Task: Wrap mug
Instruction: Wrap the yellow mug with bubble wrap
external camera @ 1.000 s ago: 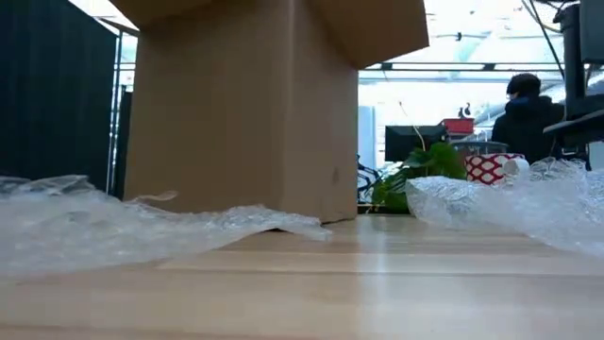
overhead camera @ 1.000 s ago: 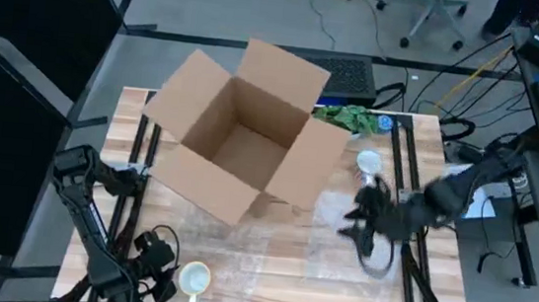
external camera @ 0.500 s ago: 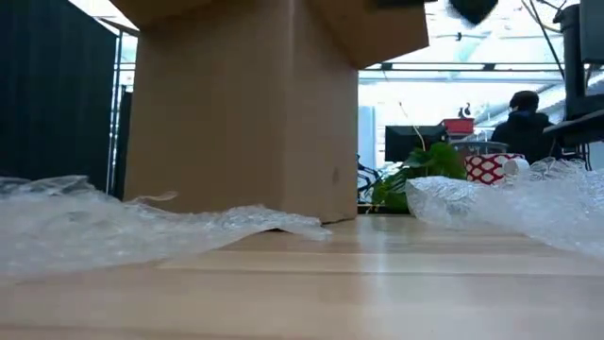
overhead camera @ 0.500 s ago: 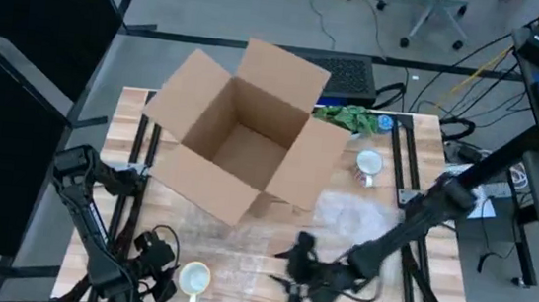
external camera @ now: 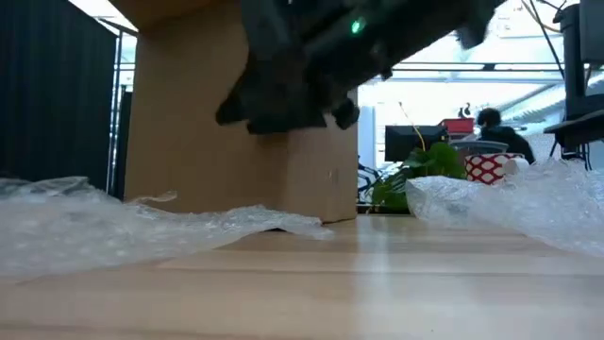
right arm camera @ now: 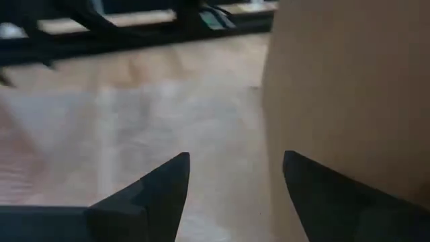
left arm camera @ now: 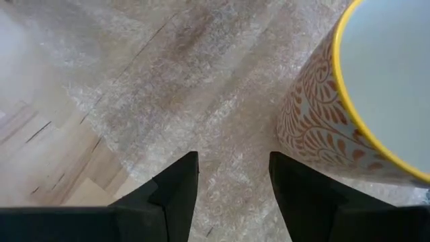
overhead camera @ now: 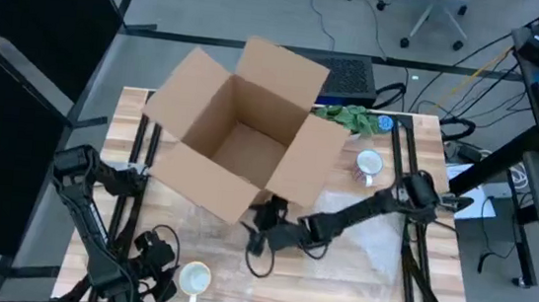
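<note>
A mug (overhead camera: pixel 195 278) with a yellow rim and an orange leaf pattern (left arm camera: pixel 336 128) stands upright on a sheet of bubble wrap (left arm camera: pixel 201 87) at the near left of the table. My left gripper (overhead camera: pixel 172 273) sits just left of it, open (left arm camera: pixel 232 175), with nothing between its fingers. My right gripper (overhead camera: pixel 260 233) hovers open (right arm camera: pixel 235 175) over the table's middle, beside the near corner of the open cardboard box (overhead camera: pixel 236 133). A second bubble wrap sheet (overhead camera: pixel 361 229) lies at the right.
A white mug (overhead camera: pixel 368 165) stands right of the box, and a green plant (overhead camera: pixel 347 117) lies at the far edge. The box wall (right arm camera: pixel 349 101) is close beside my right gripper. Black rails (overhead camera: pixel 402 164) run along both table sides. A person (external camera: pixel 491 127) sits in the room behind.
My right gripper has swept from over the right bubble wrap sheet toward the near edge, then toward the table's left and the box's near corner. It now shows at the top of the low view. The mugs and bubble wrap have stayed in place.
</note>
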You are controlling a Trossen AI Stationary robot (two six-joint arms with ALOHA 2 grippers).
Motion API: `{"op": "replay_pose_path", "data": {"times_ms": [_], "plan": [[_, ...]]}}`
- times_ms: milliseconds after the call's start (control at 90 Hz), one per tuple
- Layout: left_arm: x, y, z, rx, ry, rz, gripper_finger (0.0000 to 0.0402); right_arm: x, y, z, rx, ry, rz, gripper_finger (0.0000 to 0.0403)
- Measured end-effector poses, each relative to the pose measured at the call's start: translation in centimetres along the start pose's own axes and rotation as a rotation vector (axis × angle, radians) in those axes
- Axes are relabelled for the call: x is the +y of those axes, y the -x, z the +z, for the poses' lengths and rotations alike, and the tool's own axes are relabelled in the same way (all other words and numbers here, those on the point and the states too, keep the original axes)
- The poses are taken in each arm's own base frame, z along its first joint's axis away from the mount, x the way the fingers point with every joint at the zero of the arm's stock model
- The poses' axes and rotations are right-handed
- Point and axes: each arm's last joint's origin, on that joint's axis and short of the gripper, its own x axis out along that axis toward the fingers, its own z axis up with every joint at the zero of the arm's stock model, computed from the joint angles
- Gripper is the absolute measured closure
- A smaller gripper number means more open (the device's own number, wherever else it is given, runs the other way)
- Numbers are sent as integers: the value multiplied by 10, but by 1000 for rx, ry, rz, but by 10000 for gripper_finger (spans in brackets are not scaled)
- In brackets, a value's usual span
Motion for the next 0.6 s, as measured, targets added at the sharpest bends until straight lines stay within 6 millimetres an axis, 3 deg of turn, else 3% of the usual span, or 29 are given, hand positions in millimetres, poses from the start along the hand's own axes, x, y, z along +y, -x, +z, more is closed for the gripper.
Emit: {"op": "replay_pose_path", "data": {"times_ms": [456, 600], "plan": [[0, 0, 0, -7, 0, -1, 230, -65, -36, 1, 143, 15, -191, 200], [0, 0, 0, -7, 1, -2, 230, -66, -23, 17, 170, -3, -40, 200]]}}
